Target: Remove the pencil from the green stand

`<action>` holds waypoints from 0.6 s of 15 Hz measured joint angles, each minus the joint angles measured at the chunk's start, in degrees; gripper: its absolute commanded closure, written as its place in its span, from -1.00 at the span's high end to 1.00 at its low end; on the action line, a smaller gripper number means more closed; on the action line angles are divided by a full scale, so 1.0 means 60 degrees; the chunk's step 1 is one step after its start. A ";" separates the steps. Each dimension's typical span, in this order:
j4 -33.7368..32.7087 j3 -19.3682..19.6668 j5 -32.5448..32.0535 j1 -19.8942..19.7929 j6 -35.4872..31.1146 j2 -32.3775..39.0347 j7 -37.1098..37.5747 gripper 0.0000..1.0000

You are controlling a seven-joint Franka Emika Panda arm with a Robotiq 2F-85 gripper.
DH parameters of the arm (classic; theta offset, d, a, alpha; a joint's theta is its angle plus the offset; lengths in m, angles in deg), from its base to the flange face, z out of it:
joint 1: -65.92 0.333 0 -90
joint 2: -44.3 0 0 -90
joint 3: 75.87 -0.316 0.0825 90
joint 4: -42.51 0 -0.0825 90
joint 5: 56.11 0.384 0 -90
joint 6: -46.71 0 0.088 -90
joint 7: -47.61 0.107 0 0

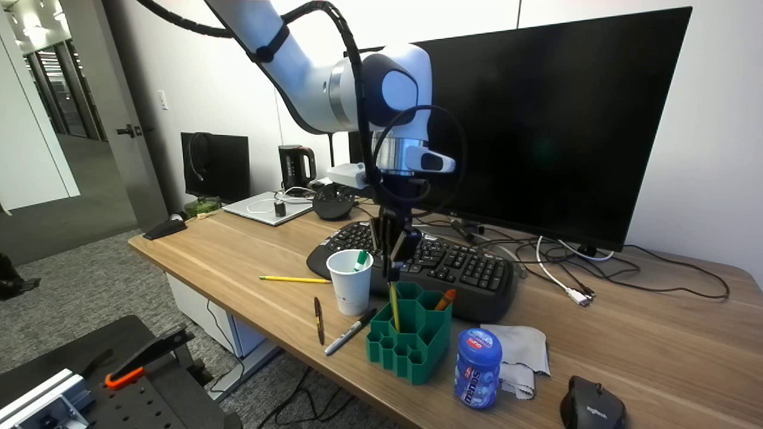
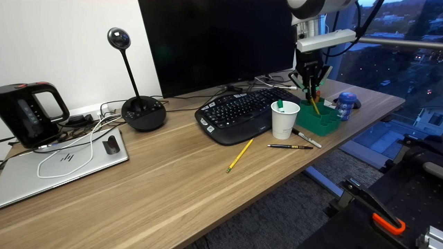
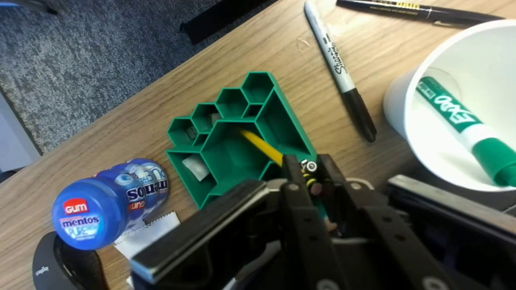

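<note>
The yellow pencil (image 1: 394,310) leans in the large hexagonal compartment of the green stand (image 1: 429,363); both also show in the other pictures. In the wrist view the pencil (image 3: 264,148) rises from the compartment of the stand (image 3: 234,161), passes behind a fingertip, and its eraser end lies between my fingers. My gripper (image 3: 307,161) is nearly closed over the stand and appears shut on the pencil's upper end. In an exterior view, the pencil (image 2: 314,106) runs from the fingertips of my gripper (image 2: 312,96) down into the stand (image 2: 313,125). A small round metal end shows beside the eraser.
A white cup (image 1: 351,286) with a green marker stands close to the stand. A second yellow pencil (image 2: 240,156), dark pen (image 2: 290,146) and Sharpie (image 3: 334,60) lie nearby. A blue gum bottle (image 1: 478,369), mouse (image 1: 593,405), keyboard (image 2: 238,117) and monitor (image 1: 554,119) surround it.
</note>
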 measured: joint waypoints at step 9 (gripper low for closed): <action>-0.0177 0.0128 -0.0005 0.0049 0.0585 -0.0044 0.0002 -0.95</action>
